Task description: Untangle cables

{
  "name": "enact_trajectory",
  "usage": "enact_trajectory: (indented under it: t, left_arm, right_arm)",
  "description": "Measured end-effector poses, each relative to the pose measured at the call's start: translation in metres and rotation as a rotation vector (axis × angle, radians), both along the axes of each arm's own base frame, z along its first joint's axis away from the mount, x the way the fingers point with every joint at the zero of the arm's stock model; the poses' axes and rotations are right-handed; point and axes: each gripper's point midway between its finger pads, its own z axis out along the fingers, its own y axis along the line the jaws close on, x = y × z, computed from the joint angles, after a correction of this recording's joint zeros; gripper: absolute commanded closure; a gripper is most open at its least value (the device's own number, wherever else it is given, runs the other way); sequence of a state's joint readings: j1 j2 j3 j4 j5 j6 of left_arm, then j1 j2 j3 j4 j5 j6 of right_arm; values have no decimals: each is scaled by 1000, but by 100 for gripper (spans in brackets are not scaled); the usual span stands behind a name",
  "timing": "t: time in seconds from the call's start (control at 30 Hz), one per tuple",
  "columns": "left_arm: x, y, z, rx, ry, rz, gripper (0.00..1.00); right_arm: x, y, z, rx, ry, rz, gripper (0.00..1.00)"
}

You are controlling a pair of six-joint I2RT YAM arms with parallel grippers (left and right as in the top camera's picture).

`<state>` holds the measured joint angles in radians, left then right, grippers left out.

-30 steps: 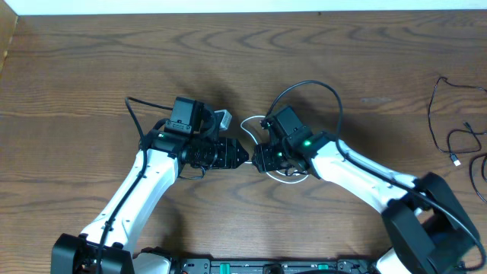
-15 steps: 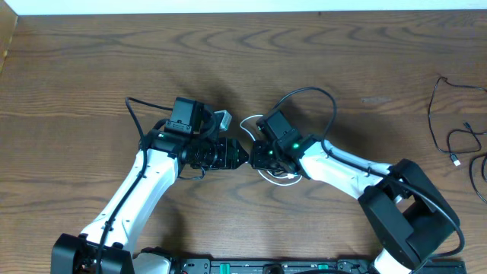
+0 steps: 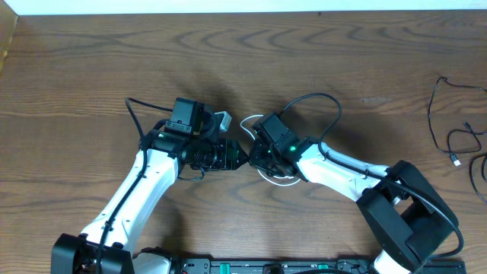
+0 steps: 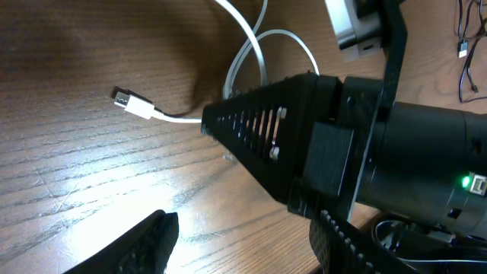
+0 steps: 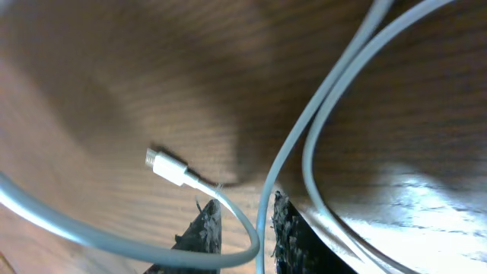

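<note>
White cable is lying looped under and around the right gripper, one strand running between its fingers, plug just beyond them. Fingers are sitting close together, but cannot tell if they are pinching the strand. Left gripper is facing the right gripper tip to tip, spread wide, gripping nothing. Black cable is lying well to the right of the right gripper.

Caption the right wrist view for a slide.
White cable runs between the right gripper's fingertips, plug resting on table.
</note>
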<state>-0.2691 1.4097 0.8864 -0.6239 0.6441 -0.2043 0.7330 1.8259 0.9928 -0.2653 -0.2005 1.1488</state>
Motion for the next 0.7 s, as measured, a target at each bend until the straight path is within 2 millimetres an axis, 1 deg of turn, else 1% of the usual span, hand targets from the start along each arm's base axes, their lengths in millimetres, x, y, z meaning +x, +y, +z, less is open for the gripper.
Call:
enact_trajectory:
  t: [0.03,0.07,0.2,0.23,0.5,0.7]
  left_arm:
    - [0,0,0,0,0,0,39]
    - [0,0,0,0,0,0,39]
    - [0,0,0,0,0,0,39]
    - [0,0,0,0,0,0,39]
    - [0,0,0,0,1,0,39]
    - [0,0,0,0,1,0,39]
  right_arm:
    - [2,-2,0,-7,-2,-21,80]
    - [3,-3,-1,-12,-4,-35,82]
    - [10,-9,-2,-40,-25,-85,97]
    - [11,-11,-2,-46,-28,-99,99]
    - [17,-15,-2,-68,-55,-118,99]
    - [30,-9,5,-77,-179,17,99]
